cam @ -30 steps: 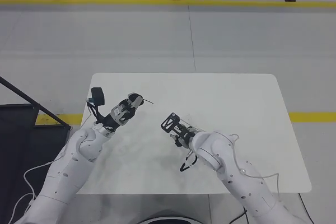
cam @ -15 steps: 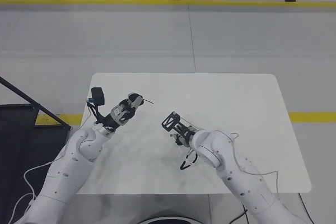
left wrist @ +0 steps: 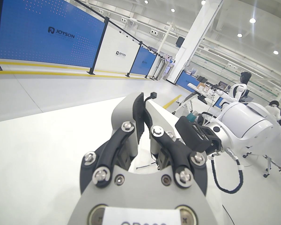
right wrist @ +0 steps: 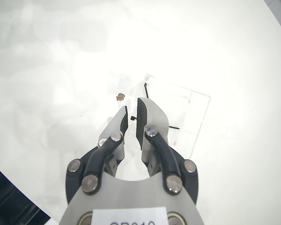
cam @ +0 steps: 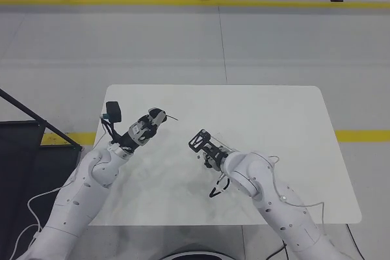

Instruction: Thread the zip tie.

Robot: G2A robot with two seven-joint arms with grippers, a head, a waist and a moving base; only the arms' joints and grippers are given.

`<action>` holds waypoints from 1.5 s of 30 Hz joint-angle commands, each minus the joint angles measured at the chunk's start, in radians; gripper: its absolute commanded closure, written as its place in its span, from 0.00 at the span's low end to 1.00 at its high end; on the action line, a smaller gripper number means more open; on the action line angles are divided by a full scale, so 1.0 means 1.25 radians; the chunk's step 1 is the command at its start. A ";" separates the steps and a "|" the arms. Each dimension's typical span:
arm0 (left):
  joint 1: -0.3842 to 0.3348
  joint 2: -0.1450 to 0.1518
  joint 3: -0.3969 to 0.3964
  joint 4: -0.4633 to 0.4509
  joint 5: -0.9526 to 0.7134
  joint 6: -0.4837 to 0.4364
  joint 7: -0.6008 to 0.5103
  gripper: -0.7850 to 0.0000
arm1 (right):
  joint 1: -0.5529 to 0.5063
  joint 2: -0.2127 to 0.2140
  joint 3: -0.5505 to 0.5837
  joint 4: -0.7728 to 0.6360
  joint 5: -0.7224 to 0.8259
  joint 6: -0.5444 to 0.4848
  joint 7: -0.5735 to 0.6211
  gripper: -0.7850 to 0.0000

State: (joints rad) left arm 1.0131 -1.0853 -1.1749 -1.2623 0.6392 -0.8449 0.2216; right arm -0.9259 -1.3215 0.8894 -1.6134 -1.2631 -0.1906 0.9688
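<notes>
Two arms are working over the white table (cam: pixel 279 110), and only one of them is changing. The right arm (cam: pixel 273 195) is shifting its forearm slightly against a second ago, while its wrist is staying almost where it was. The left arm (cam: pixel 84 188) is holding station, unmoved.

The clear tray (right wrist: pixel 201 108) is lying flat just beyond the right gripper (right wrist: pixel 132 104) and to one side of it. I am closing this gripper's jaws, still a little parted and grasping nothing. The head of a loose tie (right wrist: pixel 132 118) is showing in the gap beneath them, and its strap is passing under one finger and emerging on the tray side. A spare tie (right wrist: pixel 146 90) is lying just ahead of the fingertips, at the tray's edge.

The left gripper (left wrist: pixel 143 107) is clamping the zip tie (left wrist: pixel 152 94), raised above the table, with the tie's head projecting just past the fingertips.

I am reading the shift as positioning only. No tail is entering a head, so threading is not yet begun.
</notes>
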 commanded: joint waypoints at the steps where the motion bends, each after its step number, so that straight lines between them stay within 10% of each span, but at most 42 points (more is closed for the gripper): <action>1: 0.000 0.000 0.000 0.000 0.000 0.000 0.000 1.00 | -0.007 0.001 0.004 -0.011 -0.007 0.000 -0.003 0.92; 7: 0.000 0.000 0.000 0.000 0.000 0.000 0.000 1.00 | -0.035 0.007 0.024 -0.043 -0.023 -0.006 -0.012 1.00; 10: 0.000 0.000 0.000 0.000 0.000 0.000 0.000 1.00 | -0.039 0.007 0.026 -0.045 -0.027 -0.009 -0.013 0.72; 16: 0.000 0.000 0.000 0.000 0.000 0.000 0.000 1.00 | -0.032 0.003 0.019 -0.033 -0.028 -0.014 -0.013 0.62; 36: 0.000 0.000 0.000 0.000 0.000 0.000 0.000 1.00 | 0.003 -0.012 0.007 0.021 -0.004 -0.017 0.019 0.67; 45: 0.000 0.000 0.000 0.000 0.000 0.000 0.000 1.00 | 0.010 -0.017 0.004 0.032 -0.004 -0.015 0.022 0.87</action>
State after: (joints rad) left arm 1.0131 -1.0853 -1.1749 -1.2623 0.6392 -0.8449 0.2216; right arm -0.9137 -1.3423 0.8951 -1.5744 -1.2691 -0.2082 0.9968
